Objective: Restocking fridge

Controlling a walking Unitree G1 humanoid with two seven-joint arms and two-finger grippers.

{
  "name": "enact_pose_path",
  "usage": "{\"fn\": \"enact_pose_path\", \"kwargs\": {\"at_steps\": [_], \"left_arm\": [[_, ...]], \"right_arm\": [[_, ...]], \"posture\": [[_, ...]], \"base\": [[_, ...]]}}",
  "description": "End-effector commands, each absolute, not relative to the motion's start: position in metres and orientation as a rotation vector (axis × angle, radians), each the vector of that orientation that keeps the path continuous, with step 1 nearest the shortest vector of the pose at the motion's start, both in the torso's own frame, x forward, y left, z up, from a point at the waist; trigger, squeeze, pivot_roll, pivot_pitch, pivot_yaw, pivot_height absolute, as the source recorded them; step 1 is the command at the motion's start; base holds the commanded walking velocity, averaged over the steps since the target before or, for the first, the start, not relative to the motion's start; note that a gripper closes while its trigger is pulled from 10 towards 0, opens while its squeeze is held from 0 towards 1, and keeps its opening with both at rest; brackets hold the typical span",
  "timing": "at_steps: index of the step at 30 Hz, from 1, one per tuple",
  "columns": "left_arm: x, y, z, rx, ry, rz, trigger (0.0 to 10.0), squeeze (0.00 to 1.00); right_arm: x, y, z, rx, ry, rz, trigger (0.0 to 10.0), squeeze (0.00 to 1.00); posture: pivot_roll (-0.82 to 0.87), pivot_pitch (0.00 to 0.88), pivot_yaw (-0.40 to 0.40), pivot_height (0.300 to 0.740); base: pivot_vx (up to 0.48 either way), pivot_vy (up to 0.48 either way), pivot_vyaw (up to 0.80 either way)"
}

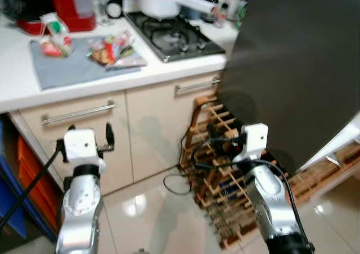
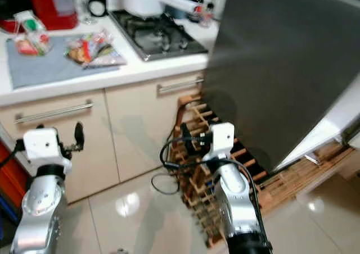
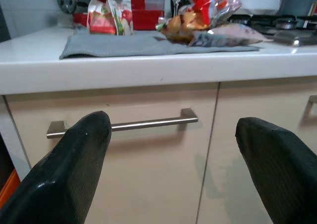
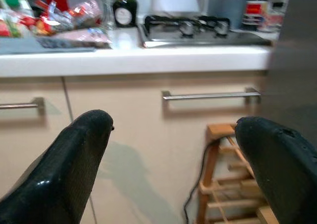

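— Two packs of food are what you have to move: the snack bags (image 1: 111,49) and the green-and-red pouch (image 1: 55,33), both lying on the grey cloth (image 1: 73,67) on the worktop (image 1: 17,80), left of the hob (image 1: 173,35).

— And your end effectors?

— Your left end effector (image 3: 173,149) is released, fingers spread, empty, level with the drawer handle (image 3: 124,125) below that cloth. Your right end effector (image 4: 173,154) is likewise released and empty, by the wooden rack (image 1: 219,175).

— Why so low?

— You seem to be approaching; nothing is grasped yet. The fridge door (image 1: 292,68) stands at your right, near enough for loading, I judge.
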State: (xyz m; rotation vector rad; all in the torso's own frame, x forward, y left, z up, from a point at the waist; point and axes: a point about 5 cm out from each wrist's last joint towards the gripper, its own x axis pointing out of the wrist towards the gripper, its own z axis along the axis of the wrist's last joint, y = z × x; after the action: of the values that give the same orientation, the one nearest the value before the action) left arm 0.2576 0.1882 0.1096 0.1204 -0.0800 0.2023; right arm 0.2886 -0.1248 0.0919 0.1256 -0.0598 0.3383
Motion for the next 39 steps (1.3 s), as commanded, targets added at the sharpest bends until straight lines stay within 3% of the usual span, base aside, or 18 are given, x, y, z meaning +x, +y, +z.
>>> {"fn": "enact_pose_path", "kwargs": {"at_steps": [1, 8, 27, 39], "left_arm": [[0.263, 0.171, 0.114, 0.126, -0.102, 0.137, 10.0, 0.0], [0.267, 0.174, 0.115, 0.315, -0.087, 0.118, 10.0, 0.0], [0.275, 0.181, 0.128, 0.274, -0.125, 0.161, 10.0, 0.0], [0.288, 0.165, 0.133, 0.223, -0.147, 0.064, 10.0, 0.0]], "right_arm": [[0.289, -0.135, 0.09, 0.112, -0.056, 0.31, 10.0, 0.0], [0.286, -0.138, 0.078, 0.111, -0.016, 0.281, 10.0, 0.0], [0.286, -0.128, 0.08, 0.119, -0.027, 0.322, 10.0, 0.0], [0.294, -0.139, 0.091, 0.096, -0.072, 0.209, 10.0, 0.0]], "posture": [[-0.02, 0.0, -0.044, 0.74], [0.0, 0.0, -0.028, 0.74], [0.02, 0.0, -0.036, 0.74], [0.0, 0.0, -0.041, 0.74]], "base": [[0.0, -0.431, 0.6], [0.0, -0.062, 0.56], [0.0, 0.0, 0.54], [0.0, 0.0, 0.0]]}}
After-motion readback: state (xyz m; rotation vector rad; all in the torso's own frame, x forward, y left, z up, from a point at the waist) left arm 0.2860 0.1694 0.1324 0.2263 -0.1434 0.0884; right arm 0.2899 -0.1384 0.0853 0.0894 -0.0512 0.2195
